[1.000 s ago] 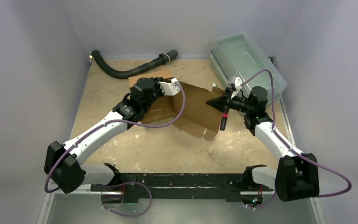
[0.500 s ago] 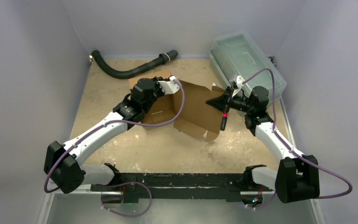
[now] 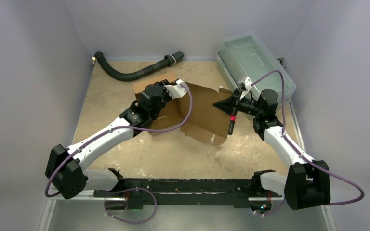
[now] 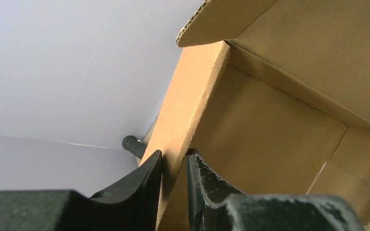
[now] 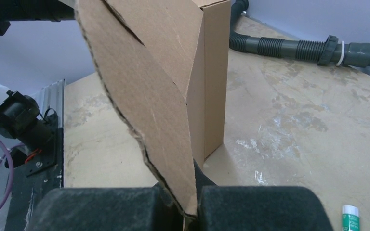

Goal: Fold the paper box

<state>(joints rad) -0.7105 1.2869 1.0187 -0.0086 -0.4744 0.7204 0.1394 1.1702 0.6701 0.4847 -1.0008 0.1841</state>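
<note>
1. A partly folded paper box of plain brown corrugated cardboard (image 3: 204, 113) stands mid-table, toward the back of the worn tan table (image 3: 164, 149), between two white-and-black robot arms.
2. The left arm's fingers (image 4: 149, 185) are slightly open around an upright side wall of the box, one finger on each side. The wrist view looks into the open brown interior, with a flap edge overhead.
3. The right arm's fingers (image 5: 241, 207) are shut tight on the ragged lower edge of a loose flap on the box's right side. Behind that flap, an upright panel reaches down to the table.
4. A black ribbed hose (image 3: 135, 72) lies along the table's back edge. A clear greenish plastic lidded bin (image 3: 255, 65) sits in the back right corner, just behind the right arm's wrist.
5. A small white-and-green tube (image 5: 350, 217) lies on the table near the right arm's fingers.
</note>
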